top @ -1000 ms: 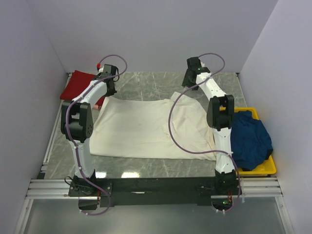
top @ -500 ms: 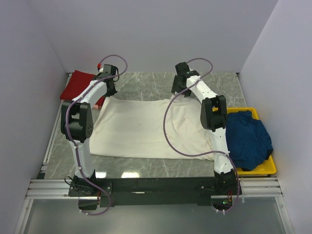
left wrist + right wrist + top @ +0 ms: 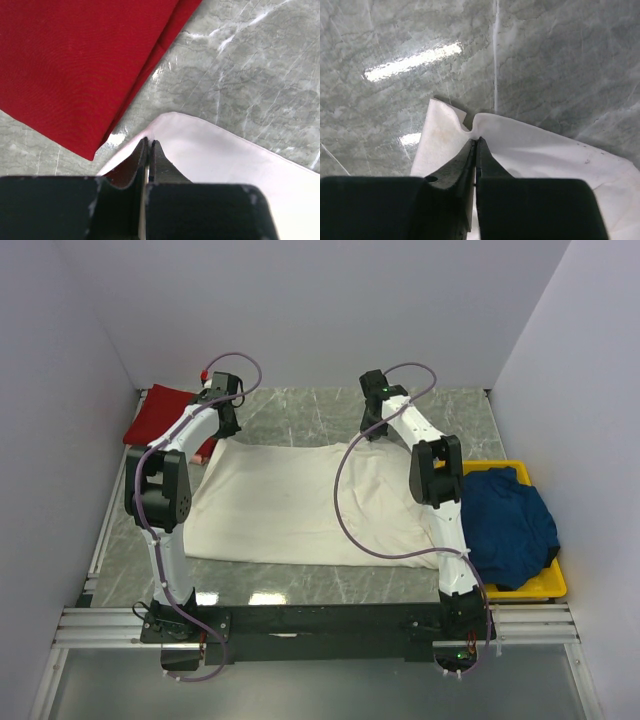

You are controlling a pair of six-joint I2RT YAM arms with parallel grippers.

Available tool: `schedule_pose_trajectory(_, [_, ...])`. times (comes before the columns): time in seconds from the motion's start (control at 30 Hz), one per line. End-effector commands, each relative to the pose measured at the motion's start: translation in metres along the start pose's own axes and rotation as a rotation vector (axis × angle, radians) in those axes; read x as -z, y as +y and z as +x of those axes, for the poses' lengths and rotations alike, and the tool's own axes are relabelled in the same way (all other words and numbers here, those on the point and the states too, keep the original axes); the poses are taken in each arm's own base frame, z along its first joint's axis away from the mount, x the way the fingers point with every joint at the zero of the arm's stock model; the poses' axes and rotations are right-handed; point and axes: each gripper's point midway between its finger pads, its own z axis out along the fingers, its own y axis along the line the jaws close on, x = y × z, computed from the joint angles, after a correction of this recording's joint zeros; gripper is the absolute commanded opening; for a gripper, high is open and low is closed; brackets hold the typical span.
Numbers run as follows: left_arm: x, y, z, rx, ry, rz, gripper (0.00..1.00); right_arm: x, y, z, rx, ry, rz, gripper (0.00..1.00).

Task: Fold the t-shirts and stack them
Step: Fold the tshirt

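A large cream t-shirt (image 3: 300, 505) lies spread over the middle of the table. My left gripper (image 3: 222, 430) is shut on its far left corner, and a thin line of cloth shows between the jaws in the left wrist view (image 3: 149, 141). My right gripper (image 3: 372, 430) is shut on the far edge of the same shirt, where the cloth (image 3: 535, 147) puckers at the fingertips (image 3: 476, 140). A folded dark red t-shirt (image 3: 155, 415) lies at the far left, just beyond the left gripper (image 3: 75, 65). A navy t-shirt (image 3: 510, 525) is heaped in the bin.
The yellow plastic bin (image 3: 545, 585) stands at the right edge of the table beside the right arm. Grey marble tabletop (image 3: 300, 410) shows beyond the cream shirt. White walls close in the far side and both flanks.
The right arm moved a little left and down to the cream shirt's far edge, and its jaws closed on the cloth. The left arm stayed still.
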Motion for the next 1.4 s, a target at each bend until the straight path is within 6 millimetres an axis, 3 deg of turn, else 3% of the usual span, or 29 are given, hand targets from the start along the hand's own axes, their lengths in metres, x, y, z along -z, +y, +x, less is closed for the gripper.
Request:
schedule_pose_trajectory(0.0, [0.007, -0.01, -0.022, 0.004, -0.059, 0.042, 0.01, 0.001, -0.007, -0.008, -0.02, -0.028, 0.04, 0.02])
schedule_pose_trajectory(0.1, [0.008, -0.007, -0.024, 0.006, -0.065, 0.036, 0.01, 0.015, -0.013, -0.028, -0.04, -0.093, 0.059, 0.0])
schedule_pose_trajectory(0.37, [0.01, 0.004, -0.042, 0.05, -0.097, 0.048, 0.01, 0.051, -0.052, -0.082, -0.186, -0.24, 0.042, 0.0])
schedule_pose_trajectory(0.6, [0.008, -0.005, -0.062, 0.067, -0.143, 0.113, 0.01, 0.067, -0.054, -0.114, -0.215, -0.293, -0.033, 0.0])
schedule_pose_trajectory(0.87, [-0.005, -0.013, -0.086, 0.081, -0.174, 0.15, 0.01, 0.068, -0.052, -0.13, -0.219, -0.319, -0.118, 0.0])
schedule_pose_trajectory(1.0, [-0.021, -0.019, -0.087, 0.058, -0.169, 0.166, 0.01, 0.068, -0.047, -0.138, -0.219, -0.328, -0.17, 0.0])
schedule_pose_trajectory(1.33, [-0.033, -0.016, -0.088, 0.082, -0.175, 0.191, 0.01, 0.07, -0.052, -0.131, -0.244, -0.327, -0.151, 0.0])
schedule_pose_trajectory(1.37, [-0.034, -0.015, -0.086, 0.08, -0.172, 0.192, 0.01, 0.066, -0.053, -0.123, -0.241, -0.314, -0.143, 0.0])
